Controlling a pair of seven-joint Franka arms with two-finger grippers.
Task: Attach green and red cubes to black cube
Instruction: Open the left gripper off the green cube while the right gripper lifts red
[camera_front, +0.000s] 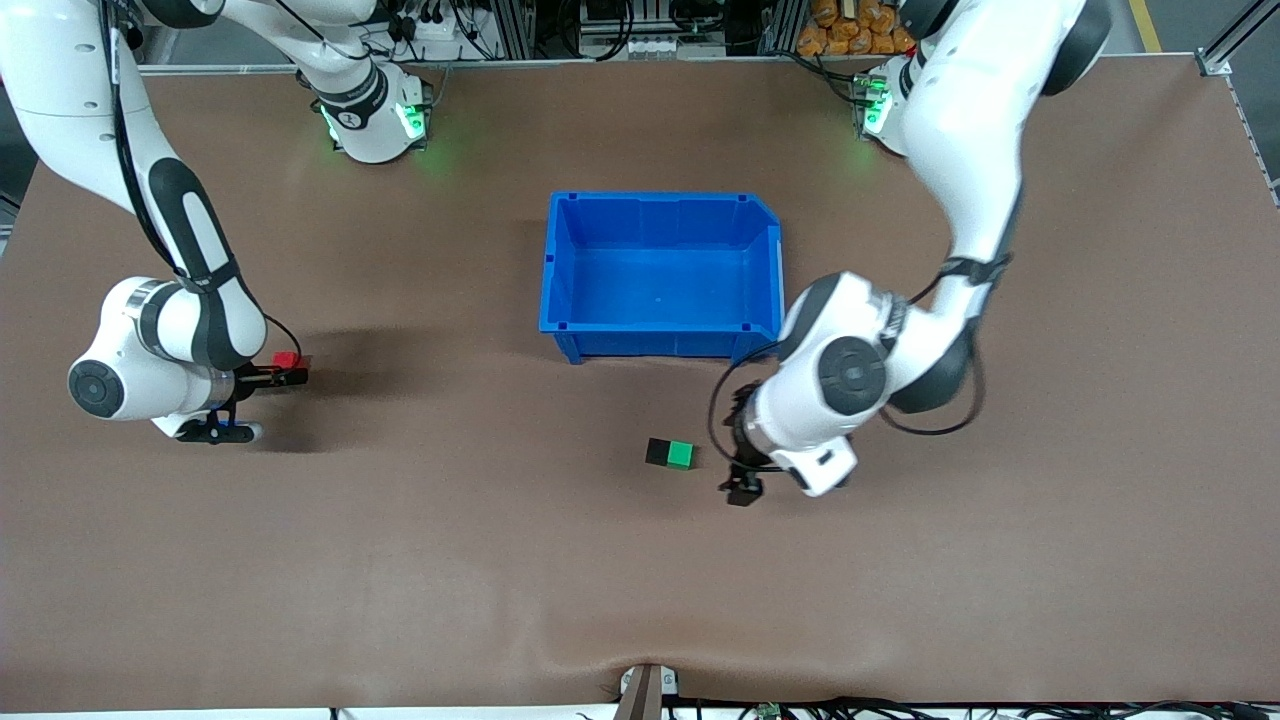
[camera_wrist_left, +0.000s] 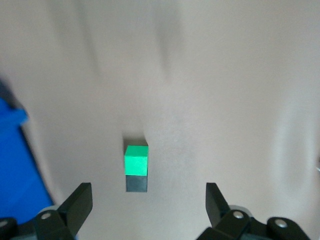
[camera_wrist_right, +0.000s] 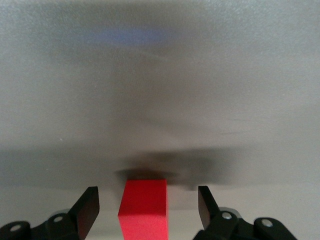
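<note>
Left end effector (camera_front: 743, 487) hovers beside the joined pair, fingers apart and empty; green cube (camera_front: 681, 455) touches black cube (camera_front: 658, 451) on the bench (camera_front: 640, 600), nearer than the bin (camera_front: 660, 340). Right end effector (camera_front: 280, 376), fingers apart, straddles the red cube (camera_front: 287, 359). Risks: an off-centre closure could tip the red cube; a hard docking push could slide the unsecured pair.

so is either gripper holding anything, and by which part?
Nothing held. Left gripper open, clear of green cube. Right gripper open, fingers flanking red cube without touching.
</note>
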